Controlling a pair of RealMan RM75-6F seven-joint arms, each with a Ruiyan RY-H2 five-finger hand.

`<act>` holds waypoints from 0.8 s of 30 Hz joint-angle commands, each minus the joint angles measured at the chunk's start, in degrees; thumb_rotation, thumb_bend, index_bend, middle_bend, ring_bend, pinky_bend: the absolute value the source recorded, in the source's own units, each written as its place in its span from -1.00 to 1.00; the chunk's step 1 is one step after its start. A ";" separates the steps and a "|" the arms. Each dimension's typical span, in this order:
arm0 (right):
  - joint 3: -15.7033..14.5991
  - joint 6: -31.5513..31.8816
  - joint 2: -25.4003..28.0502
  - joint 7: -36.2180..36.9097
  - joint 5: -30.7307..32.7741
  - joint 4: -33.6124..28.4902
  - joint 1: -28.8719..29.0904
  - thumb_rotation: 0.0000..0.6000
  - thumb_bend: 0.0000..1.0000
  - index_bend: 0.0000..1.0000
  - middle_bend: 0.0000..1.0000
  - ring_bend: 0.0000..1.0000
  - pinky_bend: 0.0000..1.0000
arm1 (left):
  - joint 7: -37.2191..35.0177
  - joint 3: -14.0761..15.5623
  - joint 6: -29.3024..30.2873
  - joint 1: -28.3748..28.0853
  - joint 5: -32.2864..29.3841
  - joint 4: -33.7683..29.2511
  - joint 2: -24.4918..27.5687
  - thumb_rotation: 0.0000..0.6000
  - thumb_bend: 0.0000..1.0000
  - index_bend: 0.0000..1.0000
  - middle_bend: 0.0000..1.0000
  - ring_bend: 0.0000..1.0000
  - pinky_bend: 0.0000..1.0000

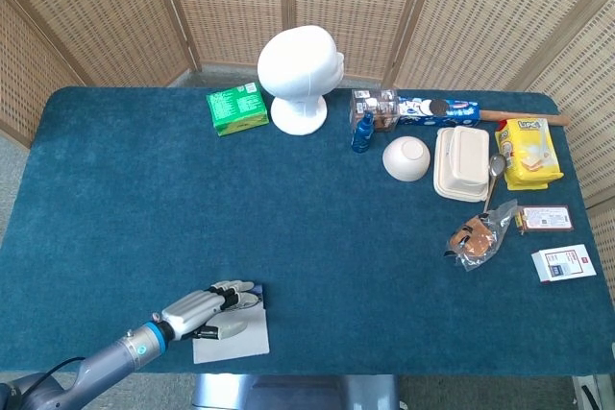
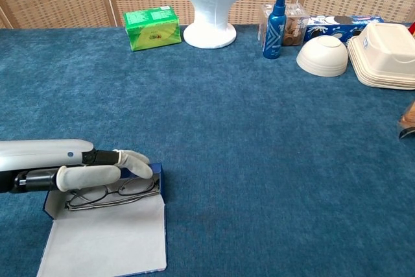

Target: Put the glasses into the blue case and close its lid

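Glasses (image 2: 111, 192) lie inside the open blue case (image 2: 104, 235), lid flat toward the worktop edge. Left hand (image 2: 97, 172) drags the case toward the near edge, fingers extended, holding nothing. Lid looks light and stiff; lift its free edge.

counter (image 2: 259, 147): matt napped blue cloth. Glasses (image 2: 110, 191): thin dark wire frame. Blue case (image 2: 104, 238): lid lining smooth, pale grey. Left robot hand (image 2: 97, 170): glossy white plastic.

- Left arm reaches in low from the near-left corner, wrist straight.
- Left hand (image 2: 97, 172) lies flat, palm down, fingers extended forward and close together.
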 commanded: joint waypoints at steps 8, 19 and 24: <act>-0.16 0.24 -0.02 0.27 -0.32 0.24 -0.01 0.89 -0.51 -1.00 -0.75 -1.00 -0.66 | -1.23 1.31 0.80 0.89 2.48 -0.10 -0.26 -0.90 -0.53 -0.75 -1.00 -1.00 -1.00; -0.19 0.72 -0.02 0.66 -0.15 0.49 -0.42 0.90 -0.51 -1.00 -0.75 -1.00 -0.66 | -1.02 1.43 0.34 0.32 2.94 -0.34 -0.39 -0.89 -0.53 -0.75 -1.00 -1.00 -1.00; -0.26 0.63 -0.09 0.70 -0.18 0.57 -0.42 0.90 -0.51 -1.00 -0.75 -1.00 -0.66 | -0.75 1.44 0.15 0.09 2.89 -0.62 -0.47 -0.92 -0.53 -0.75 -1.00 -1.00 -1.00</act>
